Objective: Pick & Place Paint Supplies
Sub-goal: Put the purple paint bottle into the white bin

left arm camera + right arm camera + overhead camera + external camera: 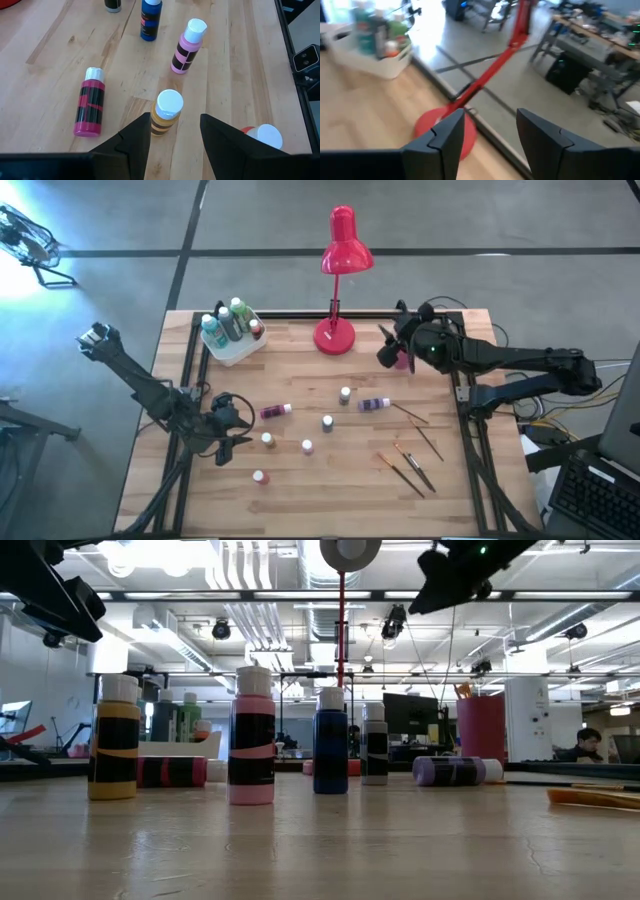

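Small white-capped paint bottles stand on the wooden table [450,500]: yellow [167,112], pink [187,47] and blue [150,20]. A magenta bottle [274,411] and a purple one [374,404] lie on their sides. Thin brushes [410,470] lie flat at the near right. My left gripper [175,115] hangs open near the table's left edge, its fingers short of the yellow bottle and apart from it. My right gripper [388,345] is raised at the far right, open and empty [490,112]. It hangs over a pink cup [480,725] that it partly hides in the high view.
A white bin [232,335] holding several bottles stands at the far left. The red desk lamp [335,335] rests on its round base at the far middle, close to my right gripper. A red bottle [259,477] stands near the front edge.
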You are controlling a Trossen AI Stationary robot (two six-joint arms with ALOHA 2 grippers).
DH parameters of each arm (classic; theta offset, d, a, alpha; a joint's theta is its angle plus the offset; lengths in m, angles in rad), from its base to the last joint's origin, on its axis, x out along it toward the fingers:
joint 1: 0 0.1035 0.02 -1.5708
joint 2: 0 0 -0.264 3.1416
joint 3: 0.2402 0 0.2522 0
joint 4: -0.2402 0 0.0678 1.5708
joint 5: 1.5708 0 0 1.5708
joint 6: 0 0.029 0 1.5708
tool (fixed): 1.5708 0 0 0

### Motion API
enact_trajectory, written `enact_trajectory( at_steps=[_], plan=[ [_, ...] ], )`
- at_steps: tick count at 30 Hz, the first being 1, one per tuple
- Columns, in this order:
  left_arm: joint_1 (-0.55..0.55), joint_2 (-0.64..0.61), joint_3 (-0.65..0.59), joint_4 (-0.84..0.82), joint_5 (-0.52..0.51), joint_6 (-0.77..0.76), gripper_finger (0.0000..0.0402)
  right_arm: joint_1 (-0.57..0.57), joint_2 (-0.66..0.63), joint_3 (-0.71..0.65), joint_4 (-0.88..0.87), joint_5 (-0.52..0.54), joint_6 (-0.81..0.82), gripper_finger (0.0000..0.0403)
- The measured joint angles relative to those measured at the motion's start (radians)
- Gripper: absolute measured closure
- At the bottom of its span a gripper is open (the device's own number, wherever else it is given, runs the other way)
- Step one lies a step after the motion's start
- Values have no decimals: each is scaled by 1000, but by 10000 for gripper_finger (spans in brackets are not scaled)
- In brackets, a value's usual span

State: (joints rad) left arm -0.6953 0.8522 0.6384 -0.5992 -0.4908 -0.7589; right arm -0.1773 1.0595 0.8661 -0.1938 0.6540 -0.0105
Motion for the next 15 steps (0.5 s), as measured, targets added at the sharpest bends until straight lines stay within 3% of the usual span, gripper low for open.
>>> enact_trajectory(
  at_steps=[6,15],
  plan=[
    [0,0,0,0,0,0,225,116,1,91,-167,4,62,243],
    [0,0,-1,0,0,0,225,183,3,155,-169,14,66,260]
  ],
)
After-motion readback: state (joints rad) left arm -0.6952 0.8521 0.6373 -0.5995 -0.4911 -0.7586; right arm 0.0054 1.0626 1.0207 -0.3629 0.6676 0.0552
